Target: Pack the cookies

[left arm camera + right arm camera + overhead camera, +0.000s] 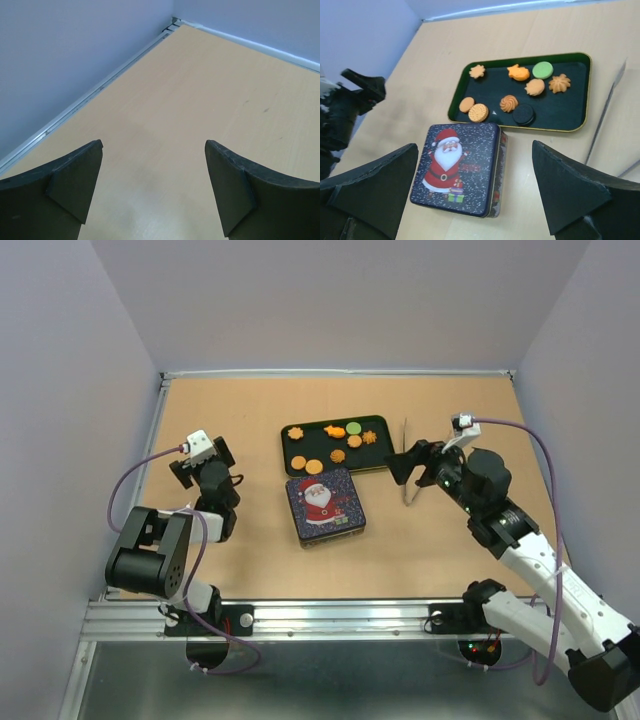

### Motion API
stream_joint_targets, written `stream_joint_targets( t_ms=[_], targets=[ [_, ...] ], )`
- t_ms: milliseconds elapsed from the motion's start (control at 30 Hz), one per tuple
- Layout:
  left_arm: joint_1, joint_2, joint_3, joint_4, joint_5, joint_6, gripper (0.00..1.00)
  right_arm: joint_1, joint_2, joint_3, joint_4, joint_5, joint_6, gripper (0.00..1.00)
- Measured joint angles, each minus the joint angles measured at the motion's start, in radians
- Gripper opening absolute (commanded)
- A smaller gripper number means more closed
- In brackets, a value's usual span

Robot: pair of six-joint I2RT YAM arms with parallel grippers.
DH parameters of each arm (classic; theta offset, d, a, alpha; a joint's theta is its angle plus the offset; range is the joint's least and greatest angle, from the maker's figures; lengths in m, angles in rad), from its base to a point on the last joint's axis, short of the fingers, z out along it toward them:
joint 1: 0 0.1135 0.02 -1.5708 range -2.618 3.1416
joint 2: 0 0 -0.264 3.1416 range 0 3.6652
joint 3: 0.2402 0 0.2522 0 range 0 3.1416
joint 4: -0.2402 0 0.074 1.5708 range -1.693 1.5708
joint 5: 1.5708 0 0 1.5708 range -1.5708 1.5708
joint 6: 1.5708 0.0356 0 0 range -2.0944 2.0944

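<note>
Cookies (535, 87) are orange, green and black; tray (570, 109) dark green; tin (470, 175) navy, Santa-printed.

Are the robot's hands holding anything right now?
Nothing. The left gripper and the right gripper are both open, with nothing between their fingers.

Tan wooden table (230, 420), walled on three sides. Sitting right on it: a dark green tray (375, 458) mid-table, a closed Santa tin (325, 505) just in front of it, and metal tongs (405, 435) lying right of the tray
</note>
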Motion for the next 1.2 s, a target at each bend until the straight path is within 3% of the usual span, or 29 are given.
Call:
stream_joint_targets(
  t_ms=[300,467,567,900,1200],
  targets=[
    [0.056,-0.005,-0.011,0.062,0.15,0.022,0.99,0.0,0.085,-0.064,0.099,0.167,-0.058,1.0],
    [0.085,-0.023,-0.113,0.118,0.281,0.046,0.99,0.0,0.114,-0.108,0.197,0.236,-0.128,1.0],
    [0.087,-0.013,-0.201,0.08,0.306,0.051,0.99,0.0,0.114,-0.154,0.272,0.288,-0.144,1.0],
    [0.081,-0.002,-0.172,0.096,0.316,0.066,0.99,-0.01,0.234,-0.322,0.509,0.643,-0.235,1.0],
    [0.077,-0.002,-0.171,0.098,0.315,0.067,0.99,-0.393,0.45,-0.339,0.658,0.686,-0.214,1.0]
  ],
)
